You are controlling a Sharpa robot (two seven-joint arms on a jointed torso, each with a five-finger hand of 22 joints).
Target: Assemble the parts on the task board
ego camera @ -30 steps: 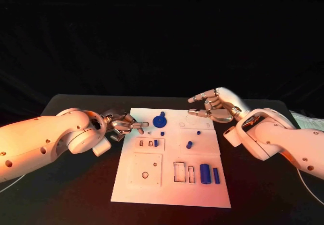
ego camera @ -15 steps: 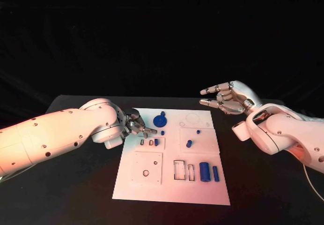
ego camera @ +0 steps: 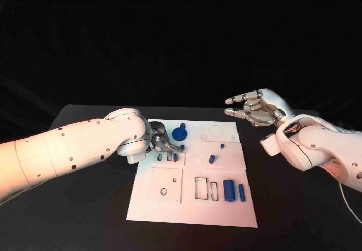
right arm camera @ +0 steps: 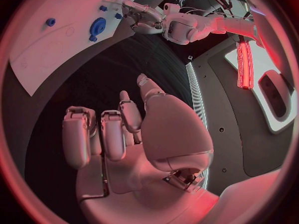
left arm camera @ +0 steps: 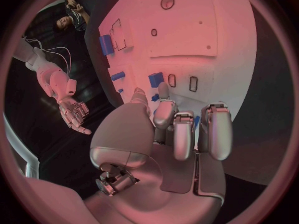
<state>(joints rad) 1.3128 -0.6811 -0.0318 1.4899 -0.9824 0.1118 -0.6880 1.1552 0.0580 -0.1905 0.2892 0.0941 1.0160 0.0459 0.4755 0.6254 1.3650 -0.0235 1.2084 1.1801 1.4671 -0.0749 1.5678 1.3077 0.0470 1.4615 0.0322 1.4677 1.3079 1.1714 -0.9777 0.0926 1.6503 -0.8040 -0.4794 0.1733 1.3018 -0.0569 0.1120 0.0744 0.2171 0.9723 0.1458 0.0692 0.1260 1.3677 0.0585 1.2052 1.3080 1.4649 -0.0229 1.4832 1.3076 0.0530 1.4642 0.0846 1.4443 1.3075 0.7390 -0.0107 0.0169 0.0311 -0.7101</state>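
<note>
1. Two things are hard to settle: the left hand [ego camera: 160, 142] is half hidden behind its own white arm from above, and whether its fingertips actually touch the task board [ego camera: 192, 209] or just hover over it I cannot tell.
2. From the wrist camera, that left hand's fingers [left arm camera: 184, 134] are curled down together over the board's far-left part, close to a small blue part [left arm camera: 156, 79] and two small slots; nothing shows between them, though the fingertips hide what lies beneath.
3. The right hand [ego camera: 255, 111] is lifted off beyond the board's far-right corner, well apart from it, with its fingers spread loosely and slightly bent, and it holds nothing.
4. The task board lies flat in the middle of the black table [ego camera: 83, 198], its long side running away from the robot.
5. On the board's far end, just right of the left hand, sits a round blue gear-like part [ego camera: 179, 134].
6. Nearer the board's middle lie two little blue pieces, one a short peg [ego camera: 212, 159], with a smaller dot beyond it.
7. Toward the board's near-right side a thick blue cylinder [ego camera: 228, 191] and a thinner blue rod [ego camera: 241, 193] lie side by side, next to two empty rectangular recesses.
8. The left arm crosses the table on the board's left side and covers part of its edge there.
</note>
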